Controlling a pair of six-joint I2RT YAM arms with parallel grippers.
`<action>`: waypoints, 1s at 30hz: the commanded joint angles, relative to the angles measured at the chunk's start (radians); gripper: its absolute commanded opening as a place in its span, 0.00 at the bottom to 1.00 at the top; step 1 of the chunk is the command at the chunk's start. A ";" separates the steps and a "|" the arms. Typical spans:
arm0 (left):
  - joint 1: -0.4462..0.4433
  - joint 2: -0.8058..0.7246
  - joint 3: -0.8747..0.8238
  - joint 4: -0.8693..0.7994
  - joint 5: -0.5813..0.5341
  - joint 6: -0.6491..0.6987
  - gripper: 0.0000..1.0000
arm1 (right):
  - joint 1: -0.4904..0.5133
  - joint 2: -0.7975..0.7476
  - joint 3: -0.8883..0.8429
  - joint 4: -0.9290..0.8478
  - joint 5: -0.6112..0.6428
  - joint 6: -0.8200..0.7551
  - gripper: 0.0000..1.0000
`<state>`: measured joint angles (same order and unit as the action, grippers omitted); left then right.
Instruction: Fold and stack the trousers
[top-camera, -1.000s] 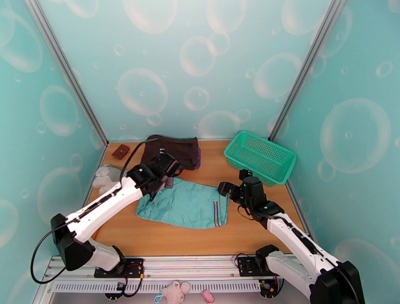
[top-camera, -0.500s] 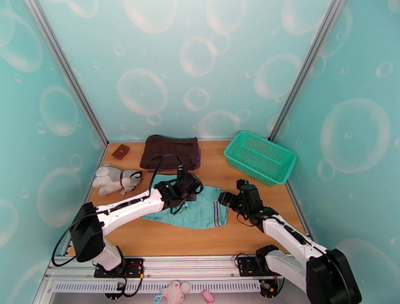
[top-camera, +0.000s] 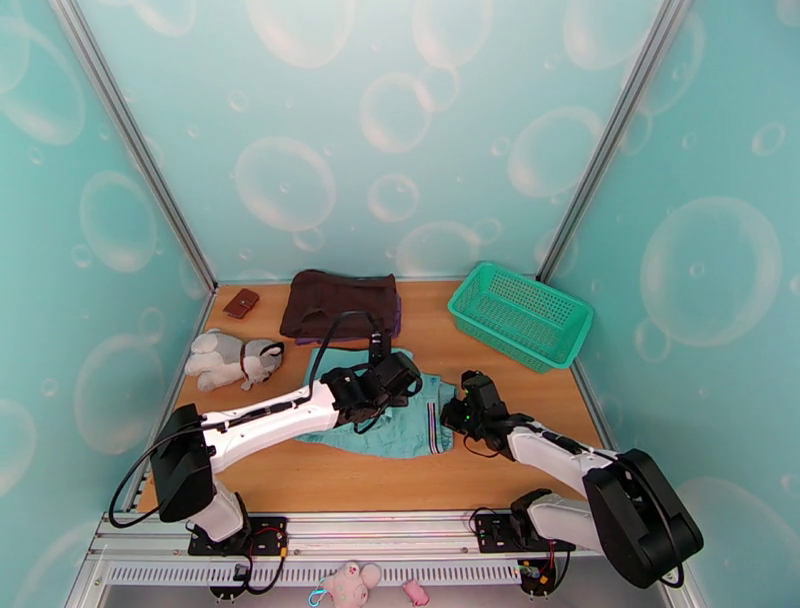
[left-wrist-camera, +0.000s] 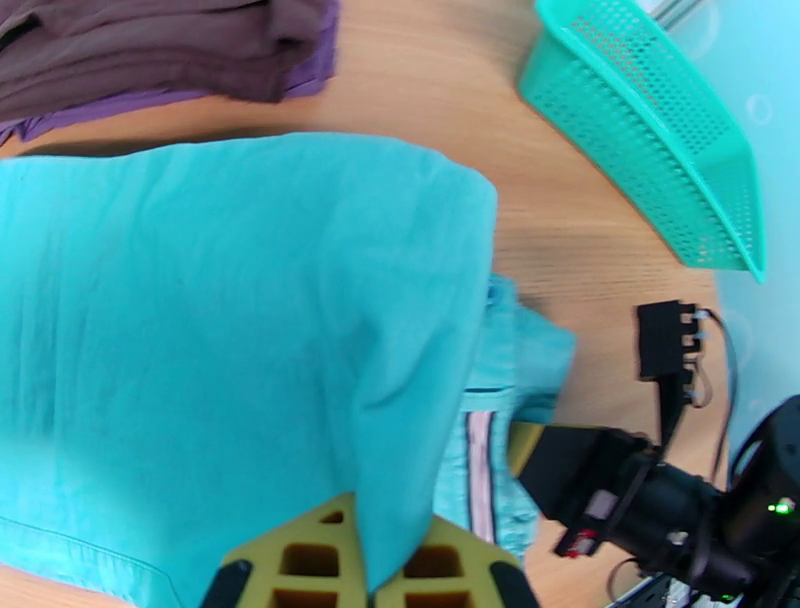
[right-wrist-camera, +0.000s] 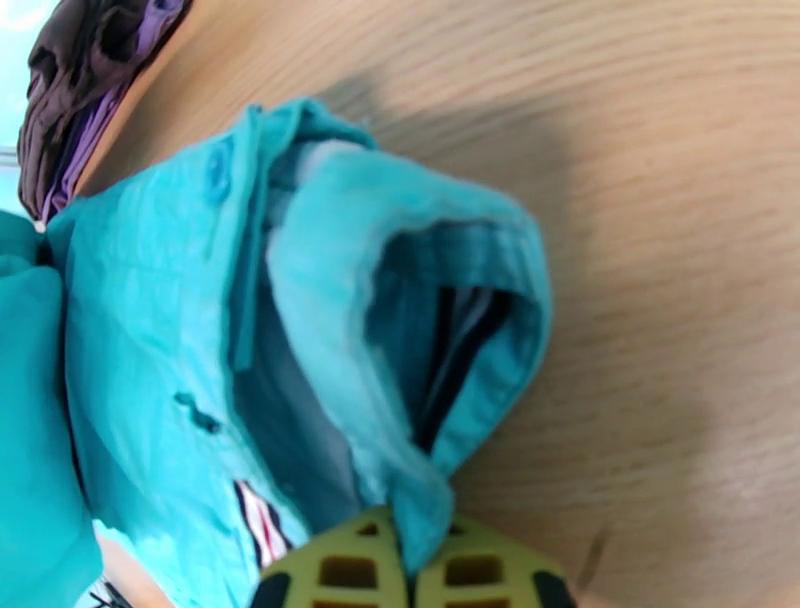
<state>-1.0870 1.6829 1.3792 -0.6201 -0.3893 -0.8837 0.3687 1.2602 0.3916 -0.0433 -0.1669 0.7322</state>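
The left jaws are clamped on a fold of the trousers (left-wrist-camera: 250, 300); teal cloth comes straight up out of the gap between the yellow pads. The right jaws are also closed on cloth, pinching a corner at the waistband end, where the band bulges open in front of them and shows its dark and white stripes (right-wrist-camera: 455, 360).

Between the two sets of jaws the trousers (top-camera: 400, 428) lie on the table (top-camera: 300, 470), partly doubled. The layer the left jaws carry is draped over the lower one, and its edge stops short of the striped band near the right jaws.

This looks like a fold in mid-lay. To do it well, the right jaws should probably stay low and hold that corner as an anchor. The left jaws would then draw their layer taut and level toward it, bring edge to edge, and let go only once the cloth is flat. Pulling upward risks dragging the lower layer and bunching the waistband further.

Beyond the left jaws sits a dark folded garment (top-camera: 340, 300), the likely stacking place. A green basket (top-camera: 520, 312) stands beyond the right jaws, and a plush toy (top-camera: 232, 358) lies out to the left.
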 joint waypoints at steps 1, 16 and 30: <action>-0.029 0.068 0.054 0.074 0.031 0.003 0.00 | 0.006 0.034 -0.019 0.024 0.012 0.013 0.00; -0.055 0.220 0.059 0.382 0.107 -0.043 0.00 | 0.013 0.070 -0.021 0.079 -0.010 0.035 0.00; -0.067 0.140 -0.069 0.538 0.144 0.017 0.63 | -0.039 -0.125 -0.017 -0.057 0.034 0.052 0.33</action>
<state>-1.1385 1.9167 1.3579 -0.2016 -0.2504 -0.9249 0.3511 1.2430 0.3756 -0.0036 -0.1555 0.7704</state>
